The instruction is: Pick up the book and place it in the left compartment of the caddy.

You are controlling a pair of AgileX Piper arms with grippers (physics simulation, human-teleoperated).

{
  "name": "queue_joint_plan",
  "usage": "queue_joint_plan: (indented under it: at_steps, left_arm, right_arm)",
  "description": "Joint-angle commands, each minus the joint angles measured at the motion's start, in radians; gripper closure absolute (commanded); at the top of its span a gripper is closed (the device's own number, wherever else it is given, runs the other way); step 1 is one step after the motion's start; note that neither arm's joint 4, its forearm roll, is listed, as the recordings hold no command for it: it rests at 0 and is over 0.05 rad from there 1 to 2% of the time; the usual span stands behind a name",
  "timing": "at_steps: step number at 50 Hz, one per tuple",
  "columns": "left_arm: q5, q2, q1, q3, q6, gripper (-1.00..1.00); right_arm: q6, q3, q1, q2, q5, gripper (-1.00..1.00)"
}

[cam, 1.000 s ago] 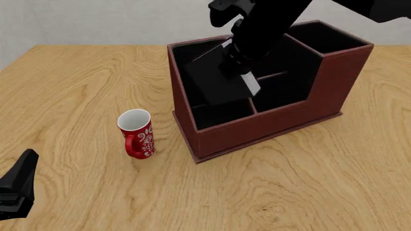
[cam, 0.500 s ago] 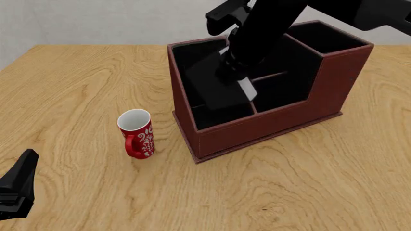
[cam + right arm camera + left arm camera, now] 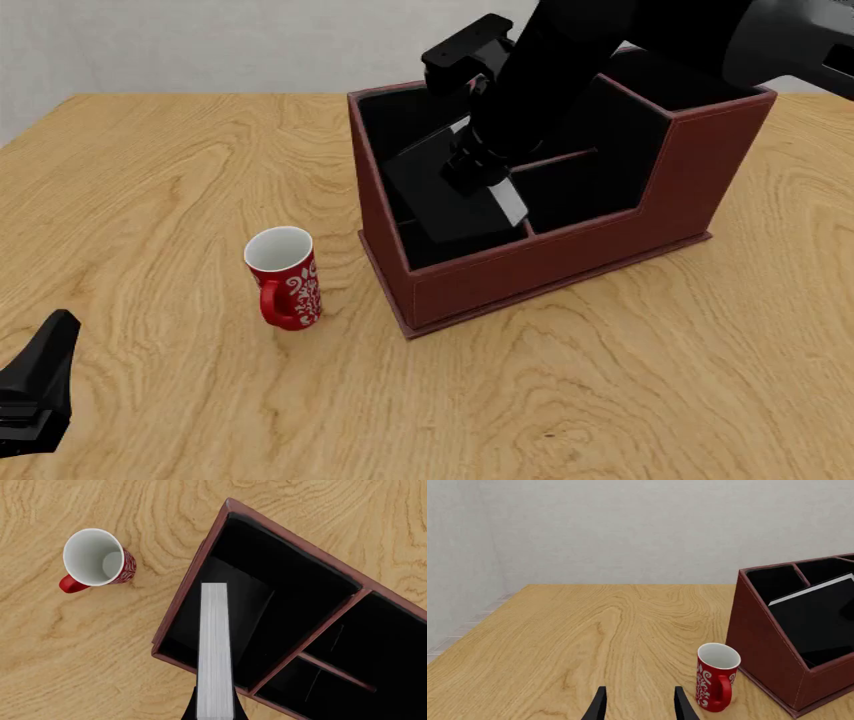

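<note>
Nearest us, our left tool (image 3: 34, 395) hangs low over the counter (image 3: 174, 180) at its near left corner, its two fingers (image 3: 599, 706) apart with bare wood between them and nothing held. A little further out stands the red mug (image 3: 284, 277), upright on the counter, white inside, its handle turned toward us. It sits just beside the caddy (image 3: 561, 255), apart from its low wall.

Beyond the mug, our right arm reaches down from above into the caddy's low end. Our right tool (image 3: 478, 168) is clamped on the book (image 3: 451, 185), gripping it by one edge; from the right wrist we see the grey page edges (image 3: 215, 650) running straight out from between the fingers. The book is tilted, its lower part down inside the left compartment (image 3: 267, 605), its upper part above the rim. We cannot tell whether it touches the slot's floor. The raised end of the caddy lies furthest, behind the arm.
</note>
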Motion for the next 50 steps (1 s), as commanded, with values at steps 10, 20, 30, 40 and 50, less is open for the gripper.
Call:
queue_joint_plan:
  at_steps: [10,20,30,40,50]
  left_arm:
    - [0.0,0.0,0.0,0.0,0.0,-1.0]
    - [0.0,0.0,0.0,0.0,0.0,-1.0]
    - [0.0,0.0,0.0,0.0,0.0,-1.0]
    - [0.0,0.0,0.0,0.0,0.0,-1.0]
    - [0.0,0.0,0.0,0.0,0.0,-1.0]
  right_arm:
    - [0.016,-0.001,0.0,-0.009,-0.011,1.0]
    - [0.007,0.011,-0.003,-0.016,-0.01,-1.0]
    - [0.0,0.013,-0.008,-0.018,-0.009,-1.0]
    - [-0.006,0.002,-0.014,-0.016,0.0,-1.0]
    - [-0.019,-0.091,-0.029,-0.024,0.064,-1.0]
